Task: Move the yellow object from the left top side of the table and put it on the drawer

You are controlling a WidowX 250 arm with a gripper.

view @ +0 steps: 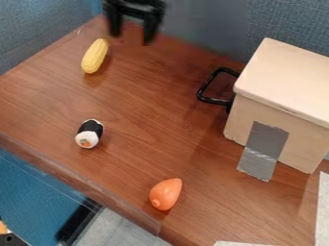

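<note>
A toy ear of corn (95,56) is seen well to the left of the light wooden drawer box (289,72) and level with its upper part in the view. It is coloured pale yellow, elongated and rounded at the ends, with faint lengthwise rows marked along it. It is laid on its side on the brown wood-grained surface (147,96), its upper end slanted toward the right.

The black claw (132,38) is held up and to the left of the drawer box, near the top of the view and just right of the corn. Its two fingers are spread, with a gap left between them.

The drawer box is fitted with a black handle (203,91) on its left side, and grey tape (260,149) is run from its front down onto the surface. A broad span of surface is left between the corn and the handle. The surface is bordered by a blue partition (38,29) beyond the corn. A sushi roll (89,133) and an orange teardrop-shaped toy (166,194) are placed lower left of the box, well apart.
</note>
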